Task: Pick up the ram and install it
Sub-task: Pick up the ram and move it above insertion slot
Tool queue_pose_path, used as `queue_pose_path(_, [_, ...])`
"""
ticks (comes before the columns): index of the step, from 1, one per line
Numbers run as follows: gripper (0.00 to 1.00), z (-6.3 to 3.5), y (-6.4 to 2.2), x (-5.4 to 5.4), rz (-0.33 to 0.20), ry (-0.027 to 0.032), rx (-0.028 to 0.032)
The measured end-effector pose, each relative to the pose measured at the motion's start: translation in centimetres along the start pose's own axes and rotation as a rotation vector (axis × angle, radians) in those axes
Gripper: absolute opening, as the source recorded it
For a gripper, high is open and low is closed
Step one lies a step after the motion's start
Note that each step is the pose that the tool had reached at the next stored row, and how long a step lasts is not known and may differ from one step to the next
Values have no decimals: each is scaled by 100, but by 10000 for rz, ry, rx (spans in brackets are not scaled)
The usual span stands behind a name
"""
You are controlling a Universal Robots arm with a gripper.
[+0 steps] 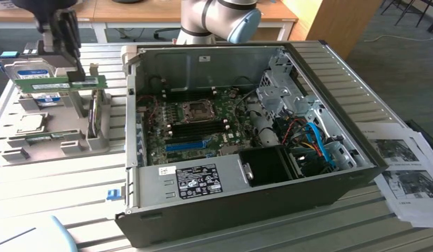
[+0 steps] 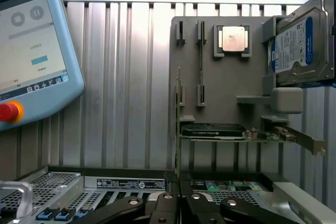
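Watching the exterior view, I see the gripper [image 1: 75, 76] pinching the ram [image 1: 52, 83] at its upper edge. The green stick hangs level, clear above the grey parts tray [image 1: 10, 118] beneath the hand, and the open computer case [image 1: 237, 210] stands well off to one side. I judge it's held level to meet a slot squarely. In the wrist view the fingers [image 2: 164, 203] sit nearly together. The stick is edge-on there and I can't make it out, but the processor [image 2: 233, 39] and hard drive [image 2: 299, 40] lie plainly below.
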State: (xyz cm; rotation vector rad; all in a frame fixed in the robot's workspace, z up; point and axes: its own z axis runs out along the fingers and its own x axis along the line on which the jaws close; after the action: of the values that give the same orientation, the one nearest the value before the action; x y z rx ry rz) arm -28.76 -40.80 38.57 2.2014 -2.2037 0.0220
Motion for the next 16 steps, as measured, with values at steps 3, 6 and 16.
queue_pose_path(3, [11,-1,-91,0,1,0,-1])
queue_pose_path(6, [11,-2,-185,0,1,0,-1])
queue_pose_path(16, [11,-5,-518,-1,1,0,0])
